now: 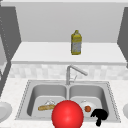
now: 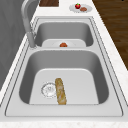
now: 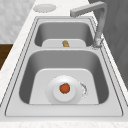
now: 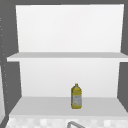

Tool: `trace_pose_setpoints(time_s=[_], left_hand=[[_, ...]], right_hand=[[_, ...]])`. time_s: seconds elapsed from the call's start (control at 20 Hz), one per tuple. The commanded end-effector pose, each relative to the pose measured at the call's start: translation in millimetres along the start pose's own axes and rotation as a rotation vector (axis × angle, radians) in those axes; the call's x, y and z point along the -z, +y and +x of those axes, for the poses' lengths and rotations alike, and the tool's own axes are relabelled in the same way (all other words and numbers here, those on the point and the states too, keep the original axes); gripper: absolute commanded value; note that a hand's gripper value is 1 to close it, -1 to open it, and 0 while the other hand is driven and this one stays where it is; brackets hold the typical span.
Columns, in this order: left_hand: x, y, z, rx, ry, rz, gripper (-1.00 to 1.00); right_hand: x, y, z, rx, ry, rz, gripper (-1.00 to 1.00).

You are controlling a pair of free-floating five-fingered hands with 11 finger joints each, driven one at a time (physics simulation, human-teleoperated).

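A large red ball (image 1: 67, 115) shows at the sink's front edge, over the divider between the two basins. My right hand (image 1: 100, 116) floats just right of it, above the front rim of the right basin, close to a white plate (image 1: 92, 104) (image 3: 51, 92) that carries a small orange-red round food (image 1: 87, 108) (image 3: 65, 88) (image 2: 63, 45). It holds nothing that I can make out. A baguette (image 1: 46, 107) (image 2: 60, 91) (image 3: 65, 43) lies on the left basin's floor beside the drain (image 2: 48, 89).
The faucet (image 1: 72, 72) (image 2: 27, 22) (image 3: 96, 22) rises behind the divider, spout over the right basin. A yellow bottle (image 1: 76, 43) (image 4: 76, 96) stands on the lower shelf. Plates sit on the counter at both ends: left plate (image 1: 3, 111) (image 3: 44, 7), right plate (image 2: 87, 7) with food.
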Motion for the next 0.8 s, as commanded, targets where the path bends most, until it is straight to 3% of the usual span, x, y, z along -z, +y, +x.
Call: trace_pose_setpoints(time_s=[0.0, 0.45, 0.75], left_hand=[[8, 25, 18, 0.005, 0.022, 0.009, -1.0], [37, 51, 81, 0.028, 0.037, 0.023, -1.0], [57, 58, 120, 0.014, 0.036, 0.011, -1.0]], right_hand=[[0, 0, 0, 0.0, 0.0, 0.0, 0.0], [0, 0, 0, 0.0, 0.0, 0.0, 0.0], [0, 0, 0, 0.0, 0.0, 0.0, 0.0]])
